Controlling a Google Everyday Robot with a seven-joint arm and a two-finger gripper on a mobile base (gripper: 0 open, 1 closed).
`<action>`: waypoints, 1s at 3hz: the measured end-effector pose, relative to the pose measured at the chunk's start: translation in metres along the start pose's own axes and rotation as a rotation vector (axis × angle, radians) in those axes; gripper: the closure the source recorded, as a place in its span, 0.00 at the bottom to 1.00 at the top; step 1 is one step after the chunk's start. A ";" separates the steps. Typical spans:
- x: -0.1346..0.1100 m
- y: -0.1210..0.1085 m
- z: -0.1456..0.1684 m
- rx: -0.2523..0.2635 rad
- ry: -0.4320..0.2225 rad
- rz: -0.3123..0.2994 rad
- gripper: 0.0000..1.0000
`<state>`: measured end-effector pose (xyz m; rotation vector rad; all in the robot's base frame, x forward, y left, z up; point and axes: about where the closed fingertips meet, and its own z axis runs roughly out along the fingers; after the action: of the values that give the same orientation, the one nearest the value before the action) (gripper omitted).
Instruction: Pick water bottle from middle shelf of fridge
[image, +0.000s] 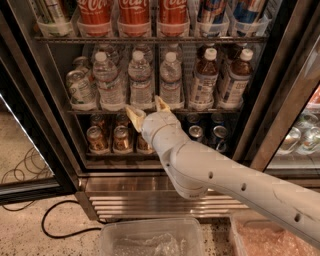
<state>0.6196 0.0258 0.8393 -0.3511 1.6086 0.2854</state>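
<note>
The fridge (46, 105) stands open in front of me. Its middle shelf (86, 111) holds three clear water bottles with white caps, at left (107, 80), centre (140, 77) and right (171, 77). Two white-capped bottles of brown drink (205, 80) stand to their right. My gripper (147, 109) is open and empty at the shelf's front rail. It sits just below the centre and right water bottles and touches neither. One fingertip (134, 114) points up left, the other (161, 102) up and slightly left. My white arm (210, 172) comes in from the lower right.
Mostly red cola cans (134, 10) fill the rack above. Small cans (95, 137) fill the rack below, partly hidden by my wrist. The steel louvred base (125, 200) is under them. A black cable (60, 225) lies on the floor. Clear plastic bins (150, 237) stand at the bottom.
</note>
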 end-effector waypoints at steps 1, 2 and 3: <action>-0.023 0.013 0.006 0.005 -0.082 -0.007 0.28; -0.020 0.017 0.006 0.004 -0.080 -0.003 0.29; -0.012 0.018 0.006 0.009 -0.064 0.004 0.29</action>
<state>0.6192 0.0454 0.8503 -0.3288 1.5477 0.2890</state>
